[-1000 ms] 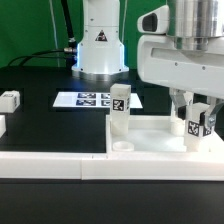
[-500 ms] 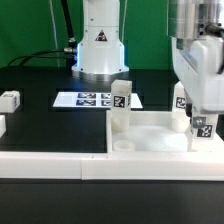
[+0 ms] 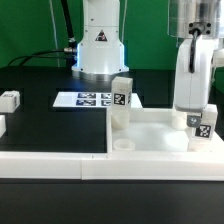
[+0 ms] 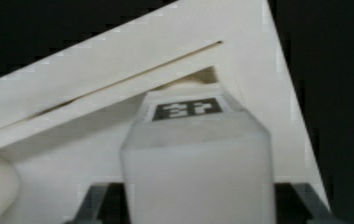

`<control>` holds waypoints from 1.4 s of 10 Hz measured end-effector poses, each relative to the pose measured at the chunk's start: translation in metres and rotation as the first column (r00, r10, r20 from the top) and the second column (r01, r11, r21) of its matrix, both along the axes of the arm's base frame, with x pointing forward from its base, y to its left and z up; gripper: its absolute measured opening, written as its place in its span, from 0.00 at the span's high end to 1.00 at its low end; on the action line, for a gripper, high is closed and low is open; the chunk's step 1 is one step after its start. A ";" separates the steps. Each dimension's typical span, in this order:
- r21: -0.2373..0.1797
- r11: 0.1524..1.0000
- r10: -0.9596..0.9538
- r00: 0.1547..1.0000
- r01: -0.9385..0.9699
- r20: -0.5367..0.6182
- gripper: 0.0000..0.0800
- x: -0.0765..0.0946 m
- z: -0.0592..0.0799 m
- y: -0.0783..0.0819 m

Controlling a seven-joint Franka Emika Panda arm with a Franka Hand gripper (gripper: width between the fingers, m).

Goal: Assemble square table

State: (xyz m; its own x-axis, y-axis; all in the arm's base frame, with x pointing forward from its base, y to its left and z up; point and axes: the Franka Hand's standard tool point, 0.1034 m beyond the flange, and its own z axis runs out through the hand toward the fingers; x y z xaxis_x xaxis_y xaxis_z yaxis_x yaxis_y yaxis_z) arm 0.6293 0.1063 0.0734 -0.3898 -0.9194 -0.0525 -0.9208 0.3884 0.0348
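Exterior view first: the square table (image 3: 150, 140) lies upside down on the black bench, pressed into the corner of the low white barrier wall (image 3: 50, 165) along the near edge. One leg (image 3: 120, 105) stands upright in the far socket towards the exterior view's left, its tag facing us. A bare socket (image 3: 122, 146) sits open at the near corner below it. Over on the exterior view's right, the gripper (image 3: 202, 128) hangs low over the slab, jaws pinching a second leg (image 3: 204, 127) whose tag peeks out beneath the white arm housing. Far back lies the marker board (image 3: 90, 99), and another loose leg (image 3: 8, 100) rests well off to the left.

Wrist view now: the held leg (image 4: 192, 150) fills the frame, dark fingers (image 4: 99, 203) clamped on both flanks, tag uppermost, with the slab's raised rim (image 4: 121, 70) angling away behind it.

The worry from here, I'd say: whether the leg's foot sits square over its socket can't be told, it's hidden. Come down off-centre or tilted and the thread could bind, or the push could shove the slab off the wall; letting go early could topple the leg
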 end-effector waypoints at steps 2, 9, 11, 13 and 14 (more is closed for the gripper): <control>-0.003 1.000 0.007 1.000 -0.007 0.001 0.63 0.000 0.000 0.000; -0.003 0.999 0.037 0.999 -0.037 0.001 0.19 -0.001 0.000 0.000; 0.006 0.998 0.058 0.998 -0.058 0.020 0.19 0.003 0.012 0.003; 0.025 0.997 0.077 0.996 -0.078 0.049 0.19 0.004 0.036 0.002; 0.022 0.997 0.077 0.996 -0.078 0.043 0.19 0.002 0.032 0.001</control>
